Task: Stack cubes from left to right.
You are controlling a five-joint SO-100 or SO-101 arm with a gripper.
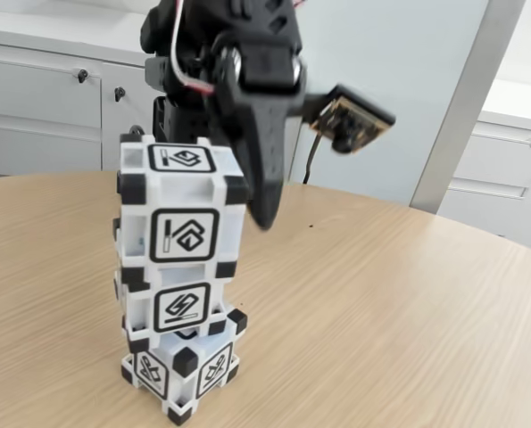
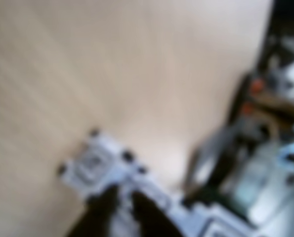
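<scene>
Cubes of white plastic with black corner blocks and black-framed glyphs stand as one three-high tower on the round, light wooden tabletop (image 1: 390,303), near its front edge in the fixed view. We go from large to small. Behind the tabletop we see grey-white cabinets (image 1: 42,98) with small dark knobs and a pale blue wall. The black robot arm (image 1: 220,45) reaches down from above, a small camera board (image 1: 347,120) jutting out at its right. In the tower, the top cube (image 1: 183,209) sits square-on, the middle cube (image 1: 180,308) under it is slightly askew, and the bottom cube (image 1: 180,370) is turned corner-forward.

The black claw (image 1: 263,192) hangs just beside the top cube's right edge; one dark pointed finger shows, tip level with the cube's face, and we cannot tell whether it touches. In the blurred wrist view, two dark fingers (image 2: 102,207) lie close together over a white cube. How far the claw is spread we cannot tell.
</scene>
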